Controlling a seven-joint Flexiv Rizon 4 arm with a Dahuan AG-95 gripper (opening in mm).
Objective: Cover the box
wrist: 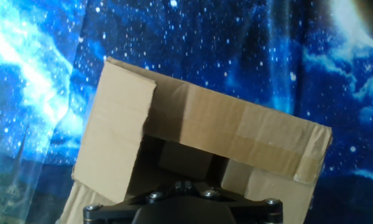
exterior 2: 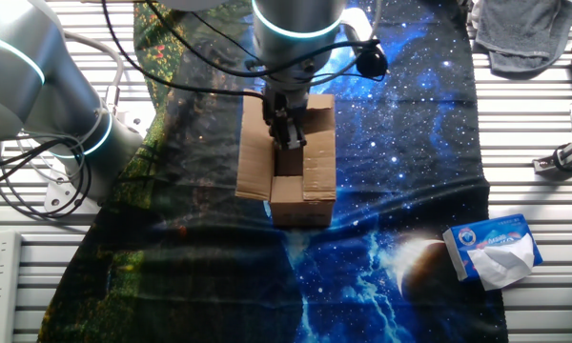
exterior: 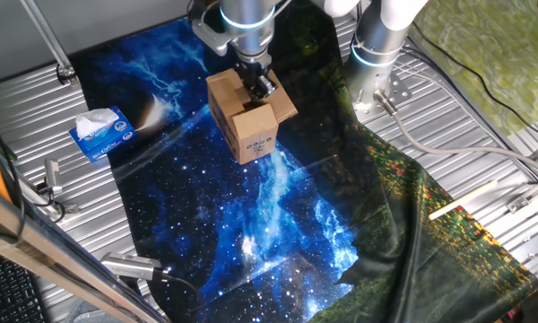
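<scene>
Near the back edge of the cloth (exterior: 251, 233) you had the box (exterior: 248, 123), flaps partly open. Your gripper (exterior: 256, 85) sat at its opening; it was closed. Cardboard looked light, creasing easily; press flaps near their free edges.

The gripper's (exterior 2: 293, 136) fingertips show at the box's opening, closed together. In the hand view the box's near side runs off the bottom edge.
</scene>
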